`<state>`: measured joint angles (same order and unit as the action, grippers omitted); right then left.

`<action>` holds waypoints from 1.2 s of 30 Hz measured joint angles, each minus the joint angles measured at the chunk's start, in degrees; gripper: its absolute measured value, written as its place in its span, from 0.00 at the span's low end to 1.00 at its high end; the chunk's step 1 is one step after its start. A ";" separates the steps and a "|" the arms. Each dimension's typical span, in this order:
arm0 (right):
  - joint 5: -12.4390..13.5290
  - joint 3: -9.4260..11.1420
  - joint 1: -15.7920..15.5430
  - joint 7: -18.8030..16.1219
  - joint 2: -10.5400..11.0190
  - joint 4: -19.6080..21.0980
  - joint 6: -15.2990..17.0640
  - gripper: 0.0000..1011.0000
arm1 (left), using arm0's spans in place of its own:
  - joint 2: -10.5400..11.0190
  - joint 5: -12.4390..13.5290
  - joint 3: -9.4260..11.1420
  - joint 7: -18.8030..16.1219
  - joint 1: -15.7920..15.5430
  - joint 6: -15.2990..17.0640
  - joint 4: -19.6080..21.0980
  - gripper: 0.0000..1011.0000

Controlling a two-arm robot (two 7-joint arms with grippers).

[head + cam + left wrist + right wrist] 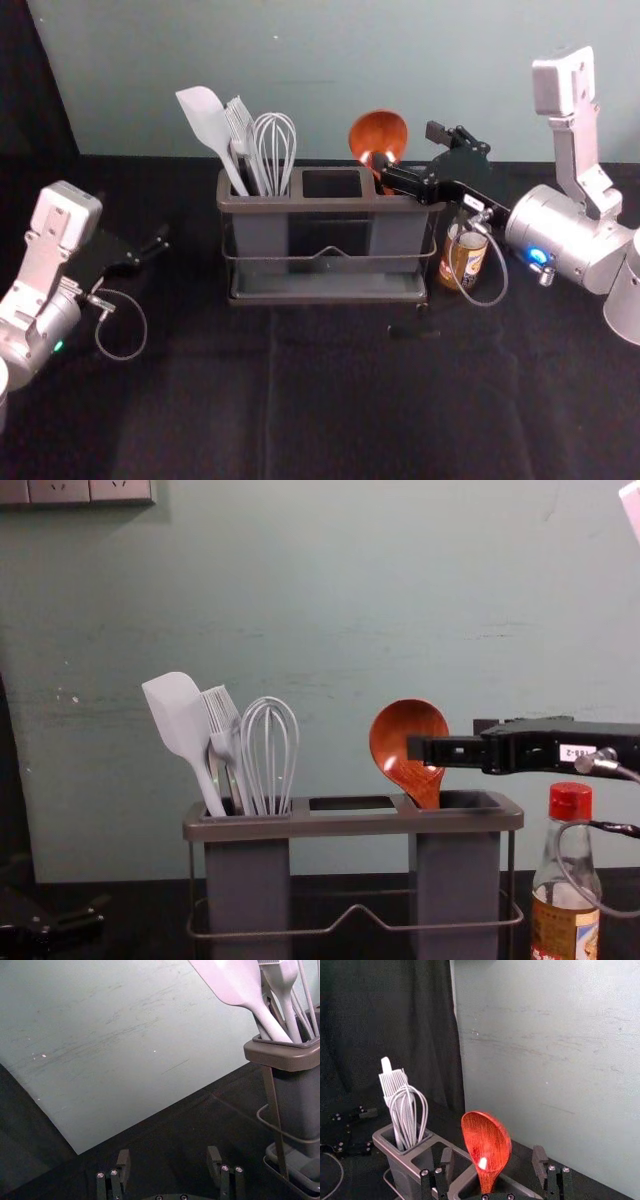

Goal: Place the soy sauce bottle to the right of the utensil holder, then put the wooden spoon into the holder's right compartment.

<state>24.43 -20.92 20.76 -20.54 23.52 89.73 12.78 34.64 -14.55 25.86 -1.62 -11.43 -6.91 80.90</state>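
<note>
Right tool [406, 152] level | open around spoon [378, 133] | left tool [156, 246] left of holder [330, 203]

The wooden spoon [487, 1141] is glossy, the utensil holder [350, 823] matt plastic, the soy sauce bottle [562, 868] smooth, the tablecloth [330, 400] matt.

Head looks down; chest faces holder [350, 823], seemingly level.

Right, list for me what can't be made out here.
- End of the spoon's handle: chest view, hidden by the wall of the holder's right compartment.
- Cap of the soy sauce bottle: head view, behind the right gripper, which is above that compartment.
- Bottle's base: chest view, cut off by the bottom edge.
- Label wording: head view, too small.
</note>
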 joint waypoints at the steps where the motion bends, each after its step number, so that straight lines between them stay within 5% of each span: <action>1: 0.22 0.16 -0.17 0.04 0.09 0.32 0.01 0.99 | 0.00 0.00 0.00 0.00 0.00 0.00 0.00 0.99; 15: 2.15 3.69 -7.32 1.91 3.35 8.37 -0.10 0.99 | 0.00 0.00 0.00 0.00 0.00 0.00 0.00 0.99; 24: 3.83 8.64 -19.11 2.64 7.39 14.96 -4.41 0.99 | 0.00 0.00 0.00 0.00 0.00 0.00 0.00 0.99; 30: 3.25 11.45 -25.67 3.09 9.00 16.44 -7.61 0.99 | 0.00 0.00 0.00 0.00 0.00 0.00 0.00 0.99; 36: 1.91 14.01 -28.61 5.14 8.33 13.98 -9.07 0.99 | 0.00 0.00 0.00 0.00 0.00 0.00 0.00 0.99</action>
<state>26.34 -6.92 -7.85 -15.40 31.85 103.71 3.71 34.64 -14.55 25.86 -1.62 -11.43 -6.91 80.90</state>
